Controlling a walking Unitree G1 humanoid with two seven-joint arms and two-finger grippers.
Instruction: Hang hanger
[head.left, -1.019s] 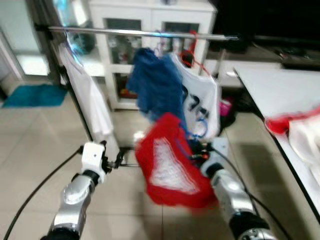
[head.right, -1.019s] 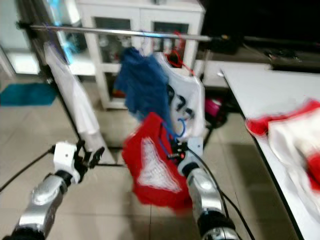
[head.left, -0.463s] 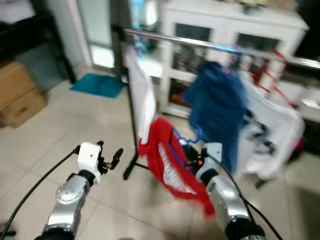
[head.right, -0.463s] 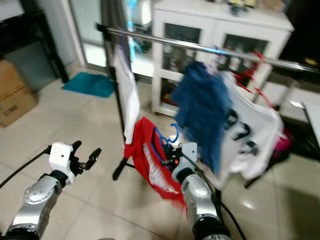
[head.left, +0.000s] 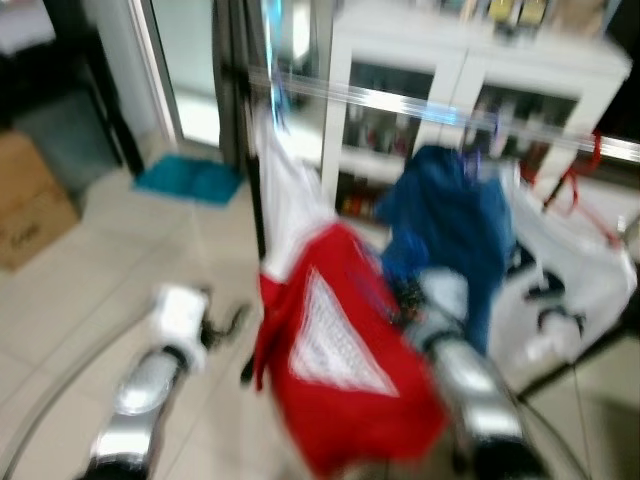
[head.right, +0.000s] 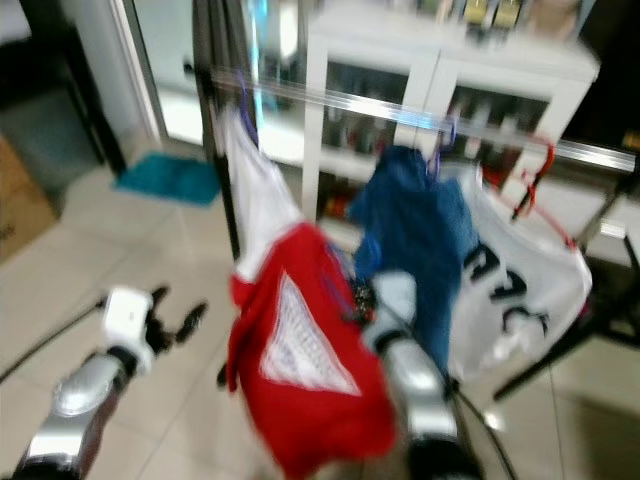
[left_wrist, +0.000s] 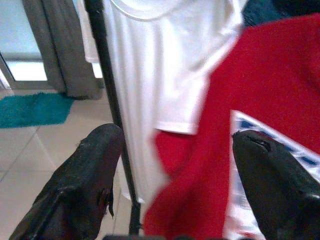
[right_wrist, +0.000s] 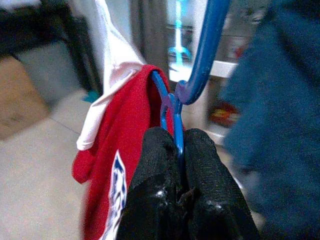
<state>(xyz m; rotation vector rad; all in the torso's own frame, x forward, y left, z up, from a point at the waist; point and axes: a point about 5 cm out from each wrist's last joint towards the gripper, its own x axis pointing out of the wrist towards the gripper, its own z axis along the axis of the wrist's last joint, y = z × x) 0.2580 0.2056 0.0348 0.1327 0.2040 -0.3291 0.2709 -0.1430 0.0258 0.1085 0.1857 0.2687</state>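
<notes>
The right gripper (right_wrist: 176, 145) had its jaws pressed together on the blue hanger (right_wrist: 172, 112), whose thin plastic ran up from between the two black fingers (right_wrist: 155, 165) and curved overhead into a broad blue hook. A red shirt (right_wrist: 117, 150) with a white, blue-edged panel hung on that hanger just to one side of the jaws, draping down past them. In the blurred head views the same red shirt (head.right: 300, 350) hung just to the left of the right arm (head.right: 415, 385) and sat below the level of the rail.

The left gripper (left_wrist: 175, 165) was held low with its jaws spread wide, nothing between them. Straight ahead of the open jaws hung the lower hem of a white shirt (left_wrist: 165, 65) and the edge of the red shirt, with the black upright of the rack (left_wrist: 107, 90) just beside one finger (left_wrist: 85, 180).

Beyond both jaws stood the chrome rail (head.right: 400, 105), running across the scene. On it hung the white shirt (head.right: 255, 195) near the upright, a dark blue garment (head.right: 420, 235) further along, and a white printed shirt (head.right: 520, 290) on a red hanger (head.right: 535, 175) past that.

Behind the rail stood a white cabinet (head.left: 440, 110) with glass doors. A teal mat (head.left: 190, 180) lay on the tiled floor (head.left: 90, 290) by the doorway, and a cardboard box (head.left: 30, 205) sat off to the left.
</notes>
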